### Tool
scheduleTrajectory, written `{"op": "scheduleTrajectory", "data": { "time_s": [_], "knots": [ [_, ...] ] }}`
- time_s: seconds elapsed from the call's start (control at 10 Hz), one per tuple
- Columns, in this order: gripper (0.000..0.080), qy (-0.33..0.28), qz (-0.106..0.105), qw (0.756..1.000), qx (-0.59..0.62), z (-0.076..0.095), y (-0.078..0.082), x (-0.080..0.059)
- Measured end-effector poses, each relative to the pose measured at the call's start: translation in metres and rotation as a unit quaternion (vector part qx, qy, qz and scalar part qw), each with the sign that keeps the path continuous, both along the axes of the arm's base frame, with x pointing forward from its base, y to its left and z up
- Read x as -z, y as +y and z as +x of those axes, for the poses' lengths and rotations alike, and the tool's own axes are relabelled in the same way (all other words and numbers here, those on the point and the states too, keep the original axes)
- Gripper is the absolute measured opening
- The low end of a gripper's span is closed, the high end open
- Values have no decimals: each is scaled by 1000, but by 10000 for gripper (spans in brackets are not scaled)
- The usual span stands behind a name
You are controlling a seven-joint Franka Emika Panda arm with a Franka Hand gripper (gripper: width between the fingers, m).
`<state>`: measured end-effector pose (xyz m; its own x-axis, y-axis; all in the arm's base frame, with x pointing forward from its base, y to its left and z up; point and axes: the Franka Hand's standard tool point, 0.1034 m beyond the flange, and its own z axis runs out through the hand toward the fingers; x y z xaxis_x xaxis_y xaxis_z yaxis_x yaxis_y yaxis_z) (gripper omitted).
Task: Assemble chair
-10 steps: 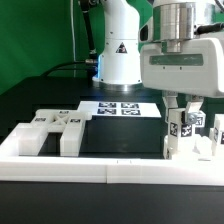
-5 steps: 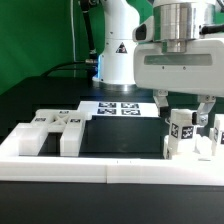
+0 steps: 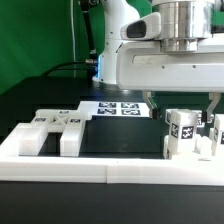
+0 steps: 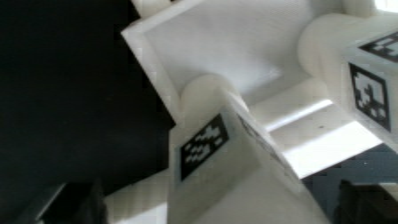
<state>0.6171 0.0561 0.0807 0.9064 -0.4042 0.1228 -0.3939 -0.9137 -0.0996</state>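
Against the low wall (image 3: 110,160), the tagged chair pieces (image 3: 183,133) stood at the exterior view's right, with more blocks (image 3: 55,128) at its left. The gripper (image 3: 184,103), which had clasped one piece a second before, had let go. It hung above them wide open, holding nothing. Behind lay the marker board (image 3: 120,108).

A bare black stretch of worktop (image 3: 125,138) lies open in the middle. It runs between a cluster of chunky white plastic chair slabs (image 3: 55,130) on the exterior view's left and upright tagged white chair blocks (image 3: 185,135) on its right. A low white border wall (image 3: 110,162) bars the front edge. The flat white marker board (image 3: 120,108) and the white robot base (image 3: 120,55) close the back. The wide-spread white pincer (image 3: 183,106) hangs just above the right-hand blocks, filling the room over them.
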Motion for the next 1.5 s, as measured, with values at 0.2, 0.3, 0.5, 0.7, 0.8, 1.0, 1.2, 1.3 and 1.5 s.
{"op": "scheduleTrajectory", "data": {
  "time_s": [0.2,0.3,0.5,0.7,0.8,1.0,1.2,1.3,1.5],
  "knots": [
    [648,-3,-17,996,-91,0,0,0],
    [648,-3,-30,990,-139,1,1,-1],
    [648,-3,-48,975,-216,1,0,-1],
    [602,-3,-54,970,-236,1,1,-1],
    [602,-3,-54,970,-236,1,0,0],
    [426,-3,-52,973,-225,1,1,0],
    [290,-3,-50,976,-214,1,1,-1],
    [290,-2,-42,986,-164,1,1,0],
    [290,0,-32,994,-101,1,1,0]
  ]
}}
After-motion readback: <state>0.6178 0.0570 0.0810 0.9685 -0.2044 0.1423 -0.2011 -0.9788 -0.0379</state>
